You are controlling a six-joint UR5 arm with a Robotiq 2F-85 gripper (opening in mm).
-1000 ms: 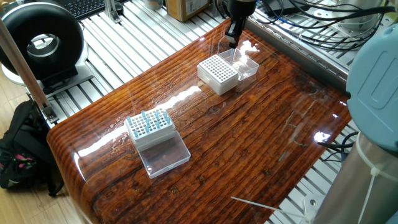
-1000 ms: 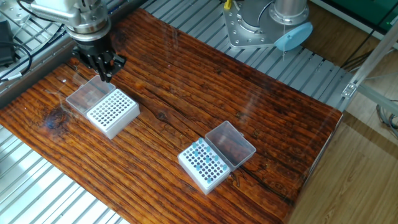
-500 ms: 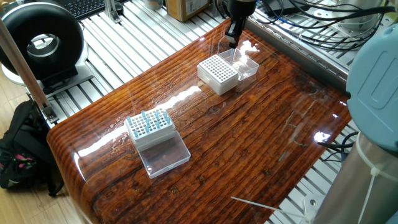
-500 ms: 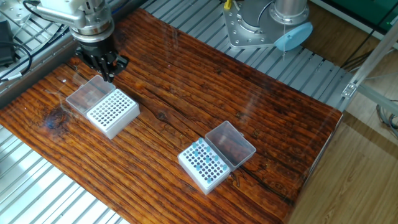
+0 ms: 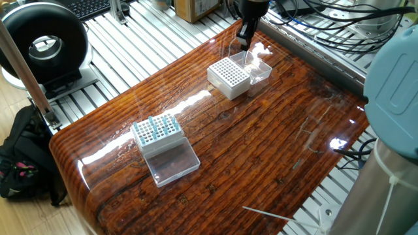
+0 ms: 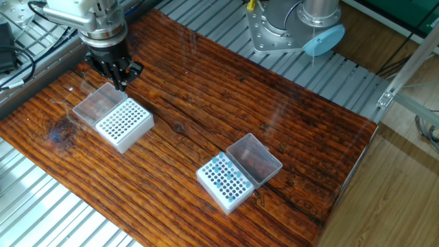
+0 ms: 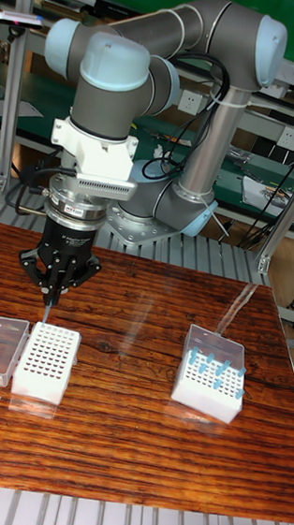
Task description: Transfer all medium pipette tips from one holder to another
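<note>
A white holder [image 6: 125, 123] [image 5: 230, 76] [image 7: 47, 360] shows only a grid of bare holes. My gripper [image 6: 121, 82] [image 5: 245, 43] [image 7: 48, 304] hangs just above the holder's back edge, by its open clear lid [image 6: 96, 104]. The fingers are drawn together on one thin pale medium pipette tip [image 7: 48, 317] that points down. A second holder [image 6: 224, 180] [image 5: 157, 130] [image 7: 211, 380] stands far across the table. It carries several pale-blue medium pipette tips [image 7: 216, 366] upright in its grid.
Each holder has a clear hinged lid lying open beside it [image 6: 255, 159] [image 5: 173, 162]. The arm's base [image 6: 288, 27] stands on aluminium rails behind the wooden table [image 6: 206, 89]. A black round device [image 5: 42, 46] and a dark bag [image 5: 19, 156] sit off the table.
The gripper has edged slightly sideways and down over the white holder's back edge during the last second. In the last half second it barely moves. Both holders stay put.
</note>
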